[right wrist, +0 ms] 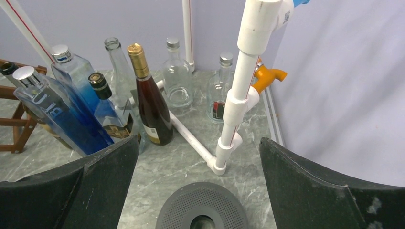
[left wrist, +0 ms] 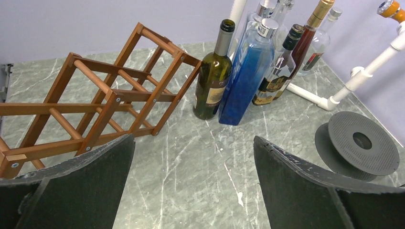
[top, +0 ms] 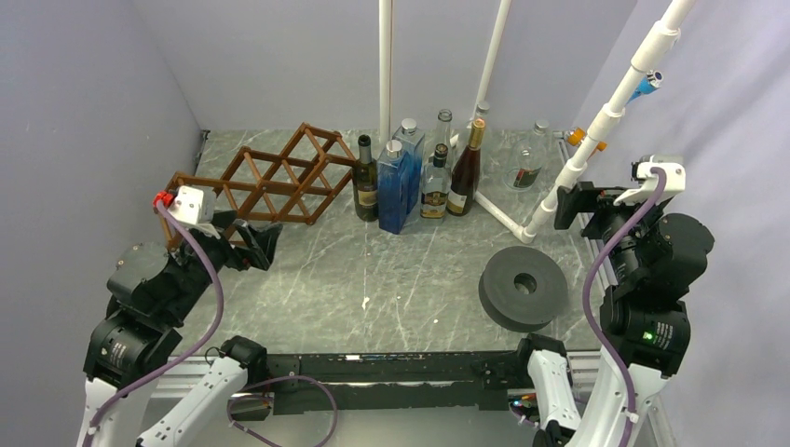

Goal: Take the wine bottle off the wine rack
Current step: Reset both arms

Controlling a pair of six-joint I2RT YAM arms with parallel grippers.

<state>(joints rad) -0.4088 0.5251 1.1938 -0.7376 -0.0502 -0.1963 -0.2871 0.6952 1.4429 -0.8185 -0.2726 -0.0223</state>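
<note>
Cells of the wine rack all look empty from the top camera. It sits at the back left of the surface, and the dark green wine bottle stands upright just beside its right end, first in a cluster with a blue bottle. The left gripper hangs near the rack's front. The right gripper is well apart at the far right, by a white pipe frame and near a grey spool.

The left wrist view shows that gripper's 2 fingers spread wide with nothing between them. The rack lies ahead to the left and the wine bottle stands close to its end stick; whether they touch is unclear.

The right wrist view shows the right gripper equally spread and empty, facing the bottle cluster and pipe.

Judged from this, the bottle is already off the rack. Any retreat by the left arm should go up and back, clear of the rack's sticks and the crowded bottles, which would likely topple easily.
</note>
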